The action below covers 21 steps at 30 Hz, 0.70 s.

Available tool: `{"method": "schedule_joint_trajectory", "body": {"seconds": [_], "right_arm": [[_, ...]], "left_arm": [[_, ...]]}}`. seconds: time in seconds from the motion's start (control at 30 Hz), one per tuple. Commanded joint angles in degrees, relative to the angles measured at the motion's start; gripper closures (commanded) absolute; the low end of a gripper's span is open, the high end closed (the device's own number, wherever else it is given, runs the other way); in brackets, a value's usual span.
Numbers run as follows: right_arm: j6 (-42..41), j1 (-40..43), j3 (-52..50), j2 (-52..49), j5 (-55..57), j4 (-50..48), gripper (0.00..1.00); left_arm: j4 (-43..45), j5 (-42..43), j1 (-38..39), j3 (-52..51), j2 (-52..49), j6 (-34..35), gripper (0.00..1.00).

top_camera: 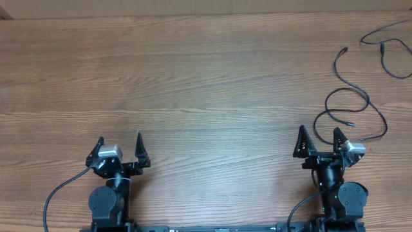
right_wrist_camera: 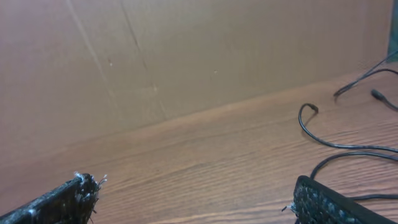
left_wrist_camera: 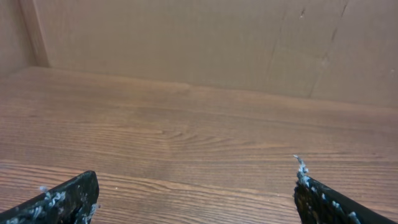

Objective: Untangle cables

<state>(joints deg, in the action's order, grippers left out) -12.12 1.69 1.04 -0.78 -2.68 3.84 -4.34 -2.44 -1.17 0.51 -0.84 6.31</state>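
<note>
The cables lie loose at the table's right side. One thin black strand [top_camera: 367,96] winds from a plug tip [top_camera: 346,49] down through a loop, ending just right of my right gripper [top_camera: 318,129]. A second strand [top_camera: 382,46] curls at the far right corner and runs off the edge. In the right wrist view the first strand [right_wrist_camera: 301,118] curves ahead on the right, with the second strand [right_wrist_camera: 367,76] behind it. My right gripper [right_wrist_camera: 196,185] is open and empty. My left gripper [top_camera: 120,136] is open over bare wood, far from the cables, and it [left_wrist_camera: 195,169] holds nothing.
A brown cardboard wall [left_wrist_camera: 186,37] stands along the table's far edge. The wooden tabletop [top_camera: 193,84] stretches between and ahead of both arms. Thick black cords [top_camera: 55,193] trail from the arm bases at the near edge.
</note>
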Motion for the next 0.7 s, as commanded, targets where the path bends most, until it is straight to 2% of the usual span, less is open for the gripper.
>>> {"method": "schedule_joint_trajectory", "body": {"seconds": [0.0, 0.07, 0.33, 0.67], "right_arm": [[4.9, 0.3, -0.6, 0.6, -1.5, 0.6, 0.00], [9.3, 0.3, -0.6, 0.6, -1.5, 0.6, 0.00], [17.1, 0.3, -0.6, 0.6, 0.4, 0.8, 0.00], [18.6, 0.3, -0.6, 0.6, 2.6, 1.0, 0.00]], "left_arm": [[0.1, -0.5, -0.3, -0.2, 0.6, 1.0, 0.00], [0.1, -0.5, -0.3, -0.2, 0.6, 1.0, 0.00], [0.1, -0.5, -0.3, -0.2, 0.6, 1.0, 0.00], [0.1, -0.5, -0.3, -0.2, 0.6, 1.0, 0.00]]}}
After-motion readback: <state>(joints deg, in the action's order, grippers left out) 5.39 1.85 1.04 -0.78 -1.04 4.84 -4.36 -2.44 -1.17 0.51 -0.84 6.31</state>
